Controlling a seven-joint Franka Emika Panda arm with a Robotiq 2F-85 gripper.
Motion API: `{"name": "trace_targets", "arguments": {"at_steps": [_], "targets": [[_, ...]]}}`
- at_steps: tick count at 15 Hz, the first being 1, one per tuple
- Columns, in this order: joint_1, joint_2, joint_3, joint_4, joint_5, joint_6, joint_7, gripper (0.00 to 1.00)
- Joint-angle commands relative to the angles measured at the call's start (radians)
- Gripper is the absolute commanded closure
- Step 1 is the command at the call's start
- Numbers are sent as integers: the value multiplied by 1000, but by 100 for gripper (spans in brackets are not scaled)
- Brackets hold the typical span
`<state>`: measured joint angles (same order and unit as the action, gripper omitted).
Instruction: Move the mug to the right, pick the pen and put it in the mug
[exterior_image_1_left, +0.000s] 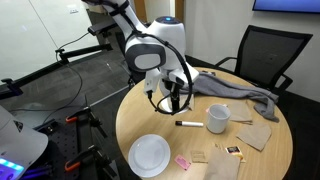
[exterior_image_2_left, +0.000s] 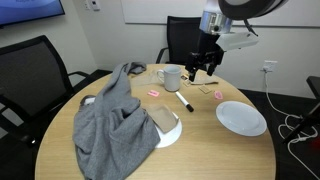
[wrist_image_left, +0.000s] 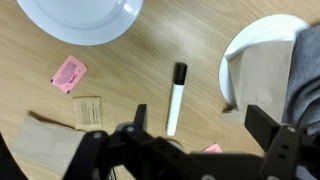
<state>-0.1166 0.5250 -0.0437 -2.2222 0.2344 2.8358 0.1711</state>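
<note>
We see the pincer (exterior_image_1_left: 178, 98) hanging wide open and holding nothing over the round wooden table (exterior_image_1_left: 135, 115). The pen (wrist_image_left: 176, 98), a thin white barrel with a black cap, lies flat just below it. In the wrist view its long axis runs away from the pincer, cap farthest. Only the exterior views show the smooth cylindrical mug (exterior_image_1_left: 218, 117), upright near the pincer and apart from the pen. Every view makes out a flat pink packet (wrist_image_left: 68, 73).
</note>
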Motion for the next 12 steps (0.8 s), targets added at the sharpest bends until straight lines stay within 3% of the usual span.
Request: {"name": "trace_targets", "arguments": {"at_steps": [1, 12], "targets": [[27, 81, -32, 87, -3, -14, 63, 0], [32, 287, -64, 283, 2, -10, 108, 0]]}}
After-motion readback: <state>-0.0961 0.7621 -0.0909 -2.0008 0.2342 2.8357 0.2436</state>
